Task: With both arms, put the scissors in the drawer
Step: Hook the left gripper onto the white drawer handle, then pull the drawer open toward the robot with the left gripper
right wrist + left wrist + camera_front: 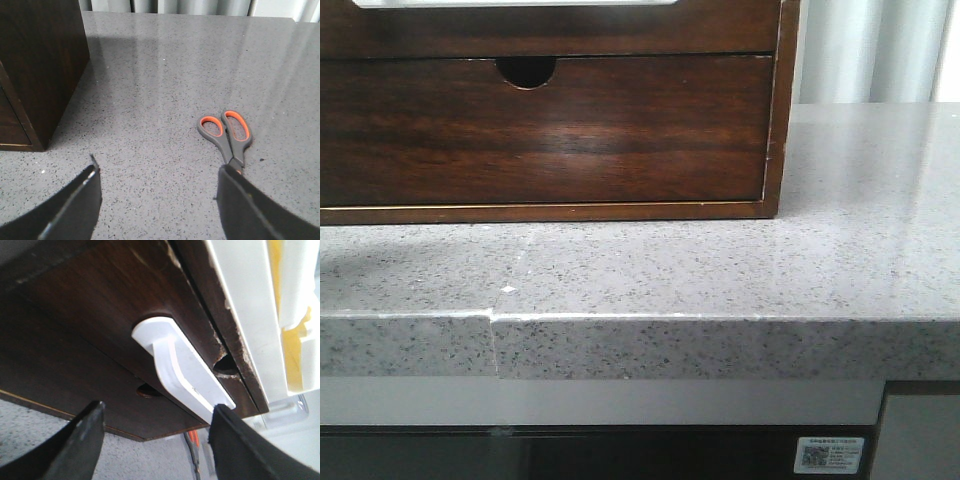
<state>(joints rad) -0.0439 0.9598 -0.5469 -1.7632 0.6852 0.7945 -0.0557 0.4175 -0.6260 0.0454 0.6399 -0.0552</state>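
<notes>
The scissors (227,135), grey with orange-lined handles, lie flat on the speckled counter right of the cabinet. Their blades are hidden behind one finger of my right gripper (159,172), which hangs open just above the counter with nothing in it. The scissors (192,450) show again as a thin sliver in the left wrist view. The drawer (550,30) is the plain dark wood front below the cabinet's top one, with a white handle on it. Its white rounded-corner handle (175,365) juts out from the wood. My left gripper (157,412) is open close in front of it, one finger beside it. Neither gripper shows in the front view.
Below the drawer is a taller drawer front with a half-moon notch (527,70). The cabinet's dark side wall (40,65) stands left of the scissors. The counter's front edge (620,318) runs across the front view. White and yellow shapes (295,315) lie past the cabinet.
</notes>
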